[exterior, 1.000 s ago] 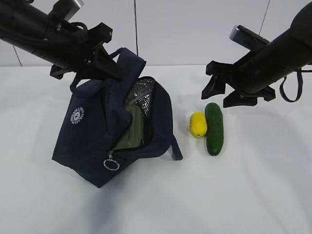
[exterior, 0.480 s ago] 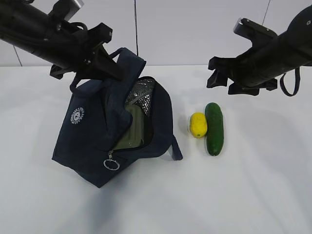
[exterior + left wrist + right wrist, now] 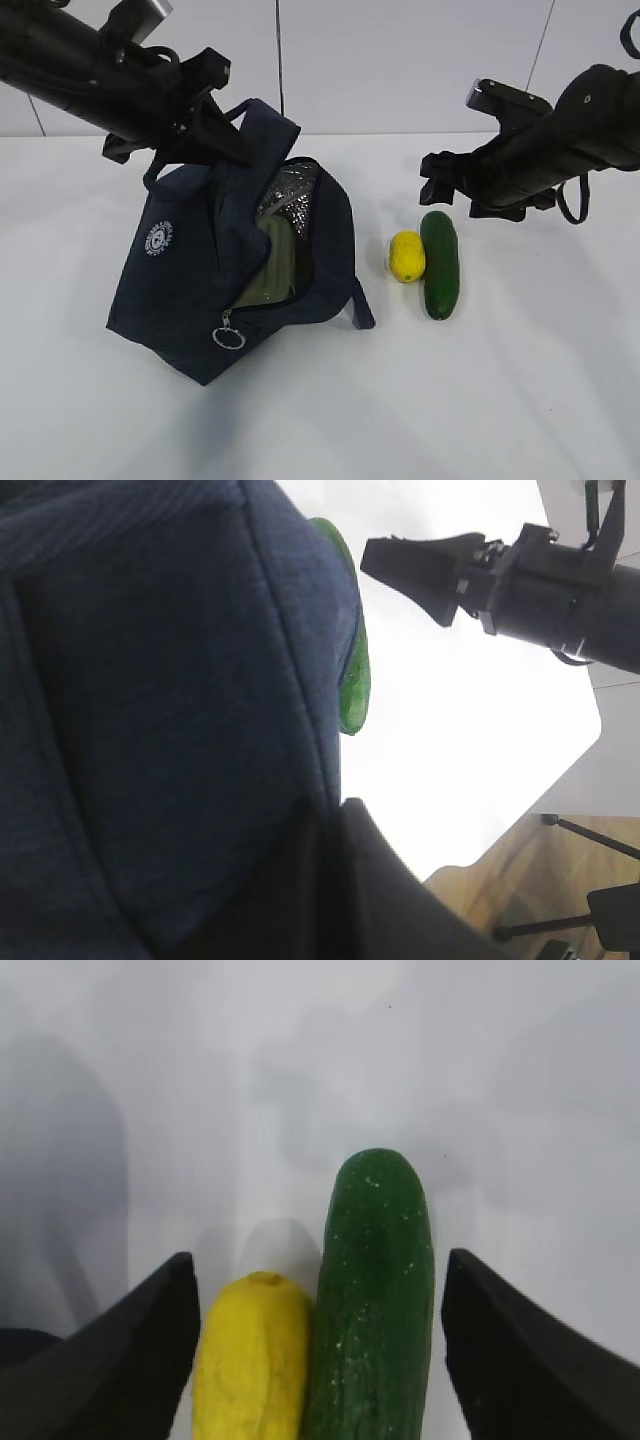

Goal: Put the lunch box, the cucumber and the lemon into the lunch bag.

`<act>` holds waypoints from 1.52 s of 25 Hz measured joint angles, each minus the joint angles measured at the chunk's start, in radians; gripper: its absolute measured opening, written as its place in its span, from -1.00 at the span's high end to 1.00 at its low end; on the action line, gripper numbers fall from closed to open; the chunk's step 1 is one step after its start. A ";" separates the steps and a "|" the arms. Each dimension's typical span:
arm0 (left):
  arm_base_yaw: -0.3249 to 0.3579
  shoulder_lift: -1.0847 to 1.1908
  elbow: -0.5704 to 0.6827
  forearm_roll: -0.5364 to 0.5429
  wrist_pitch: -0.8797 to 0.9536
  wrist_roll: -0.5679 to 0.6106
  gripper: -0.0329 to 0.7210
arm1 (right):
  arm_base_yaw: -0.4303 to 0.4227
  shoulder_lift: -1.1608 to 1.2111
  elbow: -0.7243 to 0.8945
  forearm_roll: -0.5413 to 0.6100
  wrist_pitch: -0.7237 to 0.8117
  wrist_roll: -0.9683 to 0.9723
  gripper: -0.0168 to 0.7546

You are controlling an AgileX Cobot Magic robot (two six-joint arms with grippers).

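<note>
Navy lunch bag (image 3: pixel 215 275) — yellow lemon (image 3: pixel 406 255) — green cucumber (image 3: pixel 440 264)

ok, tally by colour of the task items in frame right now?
Yellow: 1, the lemon
Dark green: 1, the cucumber
Pale green lid: 1, the lunch box, inside the bag
Dark navy: 1, the lunch bag
Total: 4
</note>
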 joint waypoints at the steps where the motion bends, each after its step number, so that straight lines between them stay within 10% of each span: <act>1: 0.000 0.000 0.000 0.000 0.002 0.000 0.93 | 0.000 0.004 0.000 0.000 -0.012 0.000 -0.52; 38: 0.000 0.000 0.000 0.002 0.014 0.002 0.93 | 0.000 0.159 -0.054 -0.030 -0.111 0.000 -0.54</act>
